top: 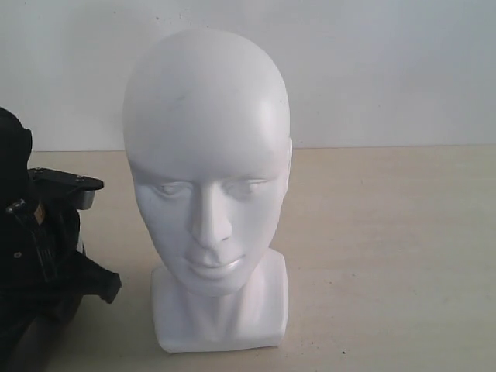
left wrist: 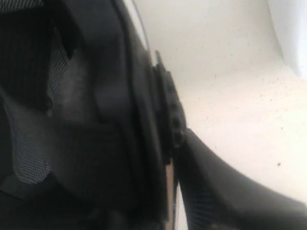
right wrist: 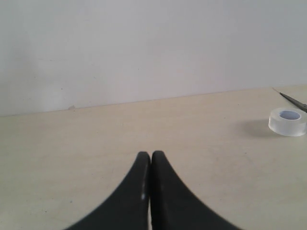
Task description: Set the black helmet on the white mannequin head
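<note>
The glossy white bald plastic mannequin head stands upright on its squarish base in the middle of the pale beige surface, facing the exterior camera, its crown bare. The matte black open-face helmet with mesh-padded lining is low at the left edge of the exterior view, beside the head and mostly out of frame. The left gripper is clamped on the helmet's rim: one black finger presses on the outer shell by the side pivot, while the other is hard to pick out against the dark lining. The right gripper is fully closed with its fingertips touching, holding nothing, above the bare surface. A clear tape roll lies off to one side.
</note>
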`<state>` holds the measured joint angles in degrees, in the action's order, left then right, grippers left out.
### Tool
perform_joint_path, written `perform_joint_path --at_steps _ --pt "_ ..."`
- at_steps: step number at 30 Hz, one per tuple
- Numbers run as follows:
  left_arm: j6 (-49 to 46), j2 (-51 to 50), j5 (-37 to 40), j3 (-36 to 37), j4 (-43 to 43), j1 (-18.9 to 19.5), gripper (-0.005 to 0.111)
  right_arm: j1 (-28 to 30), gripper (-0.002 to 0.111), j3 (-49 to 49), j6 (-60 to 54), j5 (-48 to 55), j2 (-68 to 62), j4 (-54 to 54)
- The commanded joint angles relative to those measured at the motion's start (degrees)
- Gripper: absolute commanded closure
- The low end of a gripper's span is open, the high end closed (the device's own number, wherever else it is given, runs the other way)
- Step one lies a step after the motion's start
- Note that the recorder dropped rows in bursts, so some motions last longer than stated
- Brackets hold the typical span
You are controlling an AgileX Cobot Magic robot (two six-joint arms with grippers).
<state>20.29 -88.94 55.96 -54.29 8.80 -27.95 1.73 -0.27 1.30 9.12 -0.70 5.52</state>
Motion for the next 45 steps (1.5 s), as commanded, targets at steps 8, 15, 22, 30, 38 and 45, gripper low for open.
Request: perform_joint_path --at_steps 8,15,22,30,38,45 --pt "-0.20 14.21 -5.71 -2.94 6.26 0.06 0.102 -0.04 0.108 0.27 -0.16 -0.33 0.17 0.00" --pt "-0.20 21.45 -7.11 -9.87 6.69 0.06 0.102 -0.04 0.108 0.27 -0.16 -0.33 0.17 0.00" --pt "-1.20 25.31 -10.04 -18.06 5.43 0.06 0.102 -0.04 0.108 0.27 -0.16 -0.33 0.17 0.00" --pt "-5.04 28.22 -18.80 -23.74 0.44 0.06 0.102 -0.04 0.108 0.27 -0.16 -0.33 0.17 0.00" --pt "-12.49 31.85 -34.19 -24.59 -2.63 0.06 0.102 -0.04 0.108 0.27 -0.16 -0.33 0.17 0.00" --pt "-17.70 32.54 -49.25 -23.89 -2.63 0.06 0.102 -0.04 0.108 0.27 -0.16 -0.33 0.17 0.00"
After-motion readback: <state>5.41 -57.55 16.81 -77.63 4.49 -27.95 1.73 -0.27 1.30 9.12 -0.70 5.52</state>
